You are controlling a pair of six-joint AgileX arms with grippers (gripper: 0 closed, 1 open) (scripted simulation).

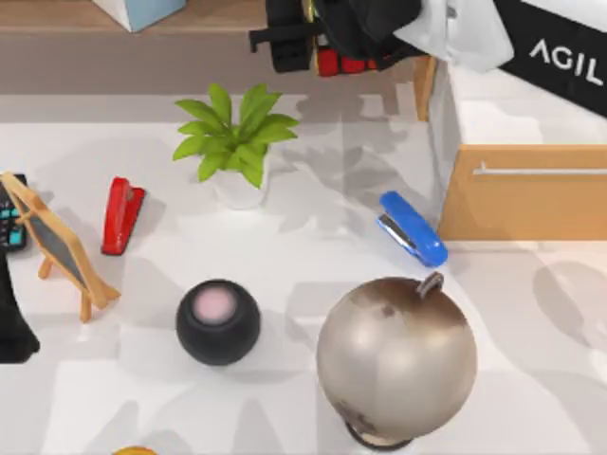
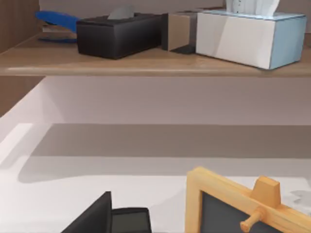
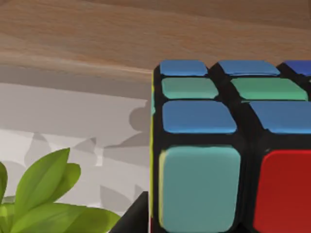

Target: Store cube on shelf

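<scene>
Our table [image 1: 313,256] carries a drawer cabinet [image 1: 522,194] at its right edge and a grey globe [image 1: 396,355] near its front edge, right of the middle. The shelf [image 1: 57,17] runs along the back edge, with a pale blue-white tissue box [image 1: 140,11] standing on it toward the left. Our right arm [image 1: 560,47] reaches in from the back right corner, and its right gripper [image 1: 327,43] hangs at the shelf's front edge, behind the potted plant [image 1: 234,142]. The cube [image 3: 233,145] sits in that gripper, pinched between the jaws, level with the shelf board and just in front of it. A small chalkboard easel [image 1: 59,245] stands at the left edge. Our left gripper [image 1: 14,327] is parked there too, in front of the easel; we cannot tell how its jaws stand. A black round speaker [image 1: 217,321] sits left of the globe. A blue stapler [image 1: 413,227] lies just beside the cabinet, and a red stapler [image 1: 121,214] between easel and plant.
</scene>
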